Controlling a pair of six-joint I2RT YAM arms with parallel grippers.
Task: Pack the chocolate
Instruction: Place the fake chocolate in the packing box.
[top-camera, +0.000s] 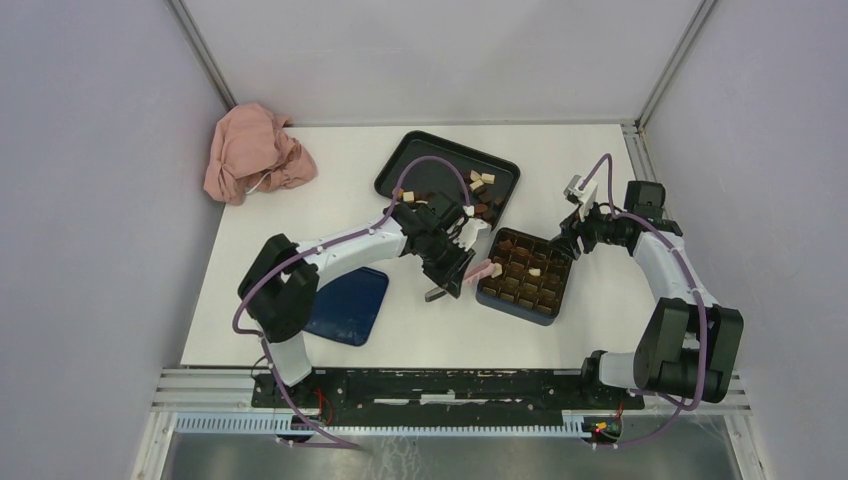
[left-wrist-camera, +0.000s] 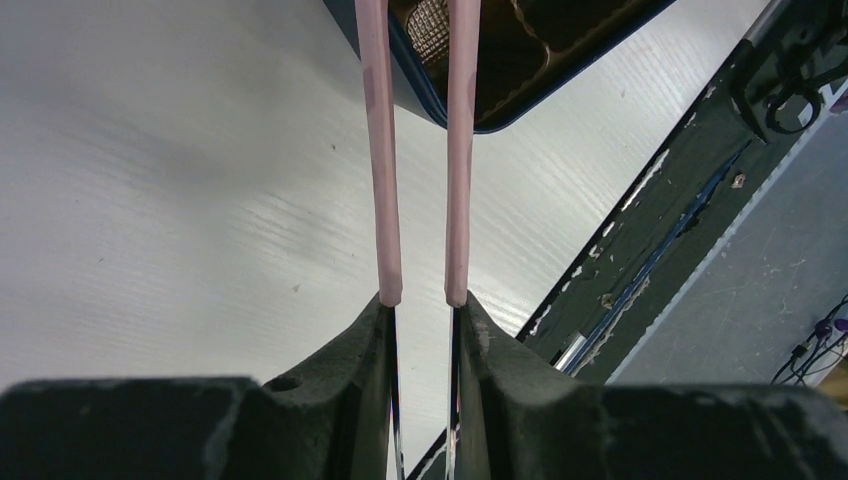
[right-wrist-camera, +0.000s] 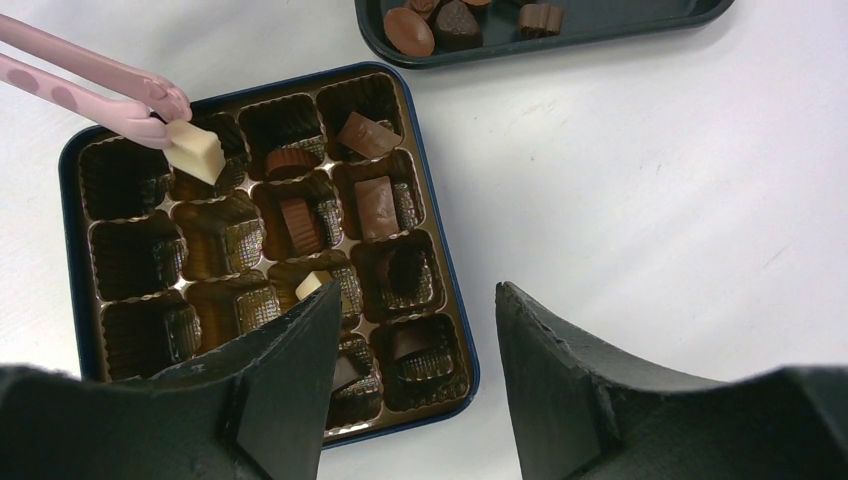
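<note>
Chocolate, small pieces, dark brown, tan and cream-white
- Location, box: several pieces lie singly in compartments of the brown grid inside the dark blue box, centre right on the tabletop in the top view; the compartments of the left column in the right wrist view hold nothing
- Location, tray: further pieces lie loose at the right end of the black tray, just above the box in the top view
- Location, carried: one cream-white piece is pinched between the tips of the pink tongs, over a compartment near the box's upper-left corner in the right wrist view; contact with the grid cannot be told
- Left tool: narrow, fingers pressed on the outer sides of the two tong arms, which run up the frame to the box corner
- Right tool: wide, nothing held, the box's lower-right corner and bare tabletop showing between the fingers; its left finger overlaps the box's lower edge
- Other items: crumpled pink cloth at upper left; dark blue flat piece beside the left arm's base
</note>
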